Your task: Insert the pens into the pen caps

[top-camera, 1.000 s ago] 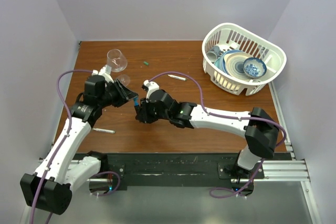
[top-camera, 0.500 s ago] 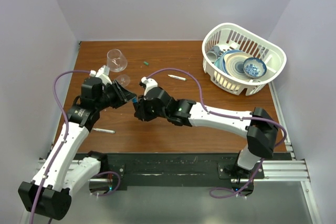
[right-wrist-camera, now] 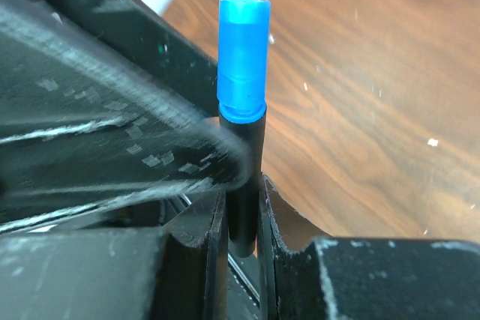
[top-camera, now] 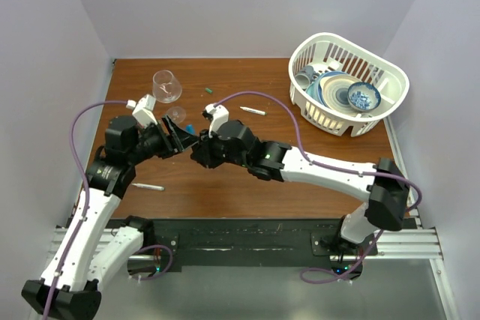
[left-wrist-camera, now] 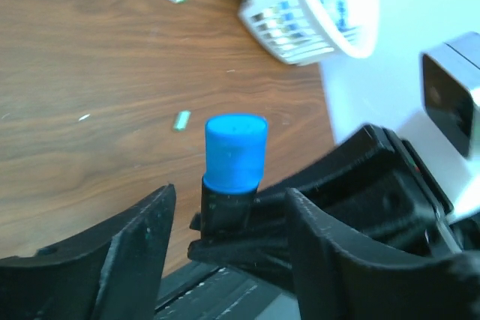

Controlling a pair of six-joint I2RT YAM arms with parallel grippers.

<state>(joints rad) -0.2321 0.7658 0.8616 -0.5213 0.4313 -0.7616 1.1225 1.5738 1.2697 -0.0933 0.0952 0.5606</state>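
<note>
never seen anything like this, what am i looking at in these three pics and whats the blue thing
These are two robot arms bolted at the near edge of a wooden table. One picture looks down from above. The other two come from a small camera on each wrist.

The right gripper is shut on a black marker. The blue thing is the blue cap sitting on the marker's tip. The left gripper is open, with its fingers either side of the cap and not touching it.

On the table lie a far white pen, a near white pen, a tiny green cap, a wine glass and a white basket of dishes.
</note>
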